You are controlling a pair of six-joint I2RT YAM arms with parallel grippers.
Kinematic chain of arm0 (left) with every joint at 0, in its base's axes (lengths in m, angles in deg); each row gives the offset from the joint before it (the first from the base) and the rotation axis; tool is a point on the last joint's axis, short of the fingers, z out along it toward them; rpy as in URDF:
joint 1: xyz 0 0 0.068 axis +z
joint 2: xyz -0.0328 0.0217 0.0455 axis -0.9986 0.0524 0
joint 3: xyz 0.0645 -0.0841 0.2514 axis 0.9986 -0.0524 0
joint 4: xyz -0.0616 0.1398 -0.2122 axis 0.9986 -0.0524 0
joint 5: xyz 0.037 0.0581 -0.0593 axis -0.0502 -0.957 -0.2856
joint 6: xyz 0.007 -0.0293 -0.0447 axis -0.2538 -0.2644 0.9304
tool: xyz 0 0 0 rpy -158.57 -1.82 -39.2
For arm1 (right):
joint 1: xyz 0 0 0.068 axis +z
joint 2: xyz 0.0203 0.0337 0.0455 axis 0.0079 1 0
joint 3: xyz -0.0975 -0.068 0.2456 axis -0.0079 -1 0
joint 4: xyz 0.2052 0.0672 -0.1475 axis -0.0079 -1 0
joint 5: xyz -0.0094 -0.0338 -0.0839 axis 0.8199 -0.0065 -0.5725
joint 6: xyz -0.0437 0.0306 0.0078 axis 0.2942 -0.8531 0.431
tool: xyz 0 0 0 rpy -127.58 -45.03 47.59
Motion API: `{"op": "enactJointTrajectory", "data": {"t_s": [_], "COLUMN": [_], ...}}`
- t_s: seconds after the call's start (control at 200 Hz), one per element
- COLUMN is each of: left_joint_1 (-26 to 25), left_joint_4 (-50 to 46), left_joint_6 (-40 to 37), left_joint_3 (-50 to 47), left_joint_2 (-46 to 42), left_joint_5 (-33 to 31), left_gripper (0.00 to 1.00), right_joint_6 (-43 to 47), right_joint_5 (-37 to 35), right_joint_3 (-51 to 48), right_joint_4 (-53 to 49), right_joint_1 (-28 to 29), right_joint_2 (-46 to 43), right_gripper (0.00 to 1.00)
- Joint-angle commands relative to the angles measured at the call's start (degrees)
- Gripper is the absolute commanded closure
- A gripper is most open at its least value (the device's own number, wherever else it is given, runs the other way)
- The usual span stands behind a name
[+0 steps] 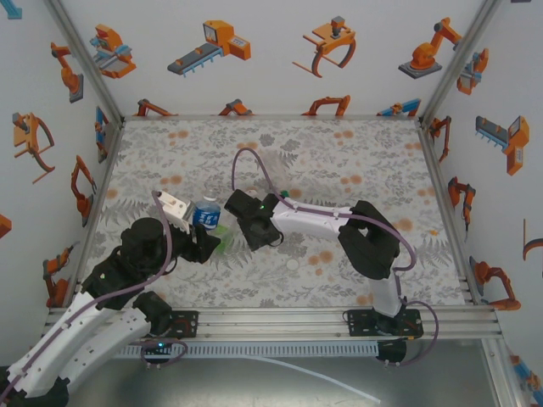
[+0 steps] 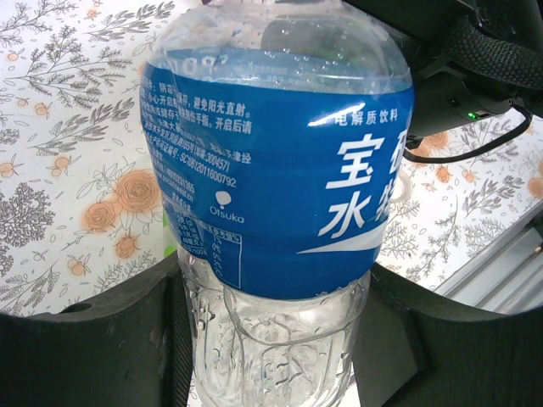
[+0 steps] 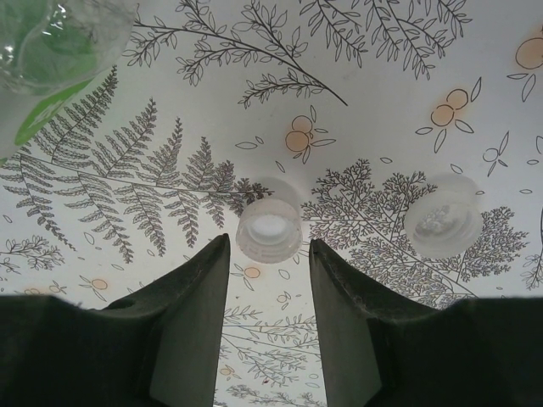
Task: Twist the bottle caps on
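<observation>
The left claw (image 2: 271, 292) clamps the clear lower body of the blue-labelled bottle (image 2: 280, 195), floral table (image 2: 68, 127) behind.

All the writing I can read stands on the blue label (image 2: 280, 170) of the bottle (image 2: 271, 356), in the left wrist view. In large white Chinese characters it shows 宝 above 水; beside each is one more character, cut off by the curve (I cannot read these fully). Above them, smaller, stands 电解质饮料. To the left is the brand name Otsuka, under a small round mark. Higher up run lines of fine white print, where 避免阳光直射 and 开启后请 are legible, also the number 300457 and a long code beginning with SC. The print lower down is too small to read.
</observation>
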Motion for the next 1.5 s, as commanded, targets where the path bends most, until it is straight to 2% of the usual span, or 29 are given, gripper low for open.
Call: {"op": "enactJointTrajectory", "data": {"t_s": [0.0, 1.377, 1.492], "left_joint_1": [0.4, 0.4, 0.4], "left_joint_4": [1.4, 1.5, 1.8], "left_joint_6": [0.5, 0.5, 0.5], "left_joint_3": [-0.3, -0.4, -0.6], "left_joint_2": [0.0, 0.9, 1.1], "left_joint_5": [-0.4, -0.9, -0.6], "left_gripper": [0.99, 0.99, 0.99], "right_joint_6": [0.6, -0.1, -0.4], "right_joint_5": [-0.8, 1.0, 1.2], "right_joint_3": [1.9, 1.0, 0.4], "right_joint_4": [-0.6, 0.8, 1.4], "right_joint_1": [0.2, 0.7, 0.7], "right_joint_2": [0.5, 3.4, 3.6], "right_gripper": [0.58, 0.58, 0.61]}}
